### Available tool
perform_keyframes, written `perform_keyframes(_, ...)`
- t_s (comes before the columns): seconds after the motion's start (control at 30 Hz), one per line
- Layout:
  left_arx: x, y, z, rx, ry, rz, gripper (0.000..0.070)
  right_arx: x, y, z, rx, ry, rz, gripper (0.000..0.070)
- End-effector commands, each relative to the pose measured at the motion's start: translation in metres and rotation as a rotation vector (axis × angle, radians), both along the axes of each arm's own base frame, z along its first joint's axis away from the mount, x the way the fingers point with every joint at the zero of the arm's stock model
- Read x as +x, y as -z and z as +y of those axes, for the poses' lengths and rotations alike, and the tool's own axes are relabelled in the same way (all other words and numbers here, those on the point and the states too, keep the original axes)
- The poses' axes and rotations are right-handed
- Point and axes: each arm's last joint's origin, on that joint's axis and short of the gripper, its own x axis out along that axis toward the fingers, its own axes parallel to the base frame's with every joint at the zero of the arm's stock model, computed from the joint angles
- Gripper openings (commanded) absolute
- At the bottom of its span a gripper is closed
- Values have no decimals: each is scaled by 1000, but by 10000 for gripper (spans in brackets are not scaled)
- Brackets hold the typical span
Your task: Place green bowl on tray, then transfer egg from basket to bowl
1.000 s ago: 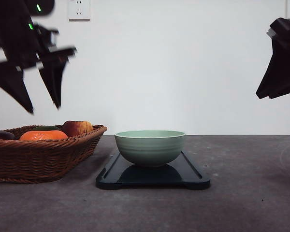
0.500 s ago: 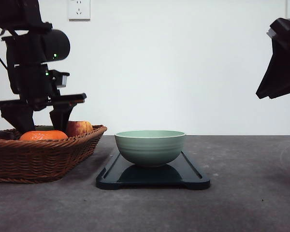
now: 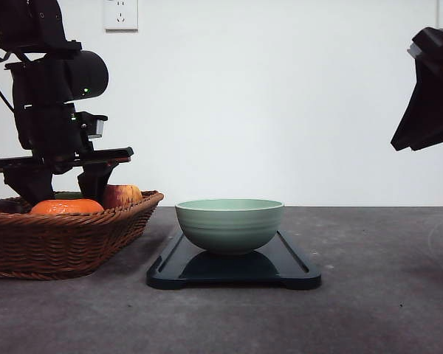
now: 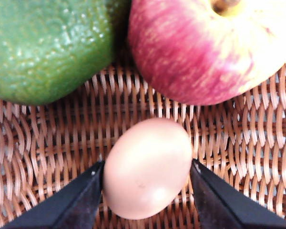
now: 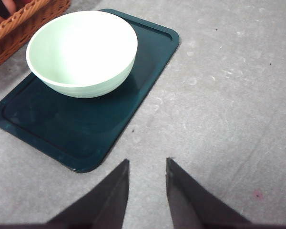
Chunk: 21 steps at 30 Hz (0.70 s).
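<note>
Our left gripper [image 4: 146,191] is down in the basket [image 3: 66,236], fingers apart, flanking the egg [image 4: 147,168]; contact unclear. Apple [image 4: 209,47] at the egg's 12-1 o'clock. Right gripper [image 5: 147,191] nearly closed, empty, raised. Green bowl [image 3: 229,224] sits on tray [image 3: 295,269].

A plain white wall [image 3: 280,110] stands behind a dark grey, faintly speckled tabletop [image 3: 376,295]. A white power socket [image 3: 121,14] sits high on the wall. Light is even and soft.
</note>
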Motion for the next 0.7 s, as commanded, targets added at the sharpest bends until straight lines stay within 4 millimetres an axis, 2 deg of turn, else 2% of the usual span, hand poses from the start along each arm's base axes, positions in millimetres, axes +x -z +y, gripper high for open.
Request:
perform_keyframes(0.0,5,0,-2,6,7,-6,289,1,-1,1,1,-2,0,149)
perform_keyframes(0.03,5,0,-2,7,7,-4,261,1,-1,1,1,-2,0,149)
perform_keyframes(0.17,5,0,-2,6,7,-4,250,1,-1,1,1,-2,0,149)
perform_keyframes(0.33,5,0,-2,7,7,-3,187,1,-1,1,0,-1,0,149)
perform_keyframes(0.67,2,0,-2,19,22,17,186,1,-1,1,0,-2,0,149)
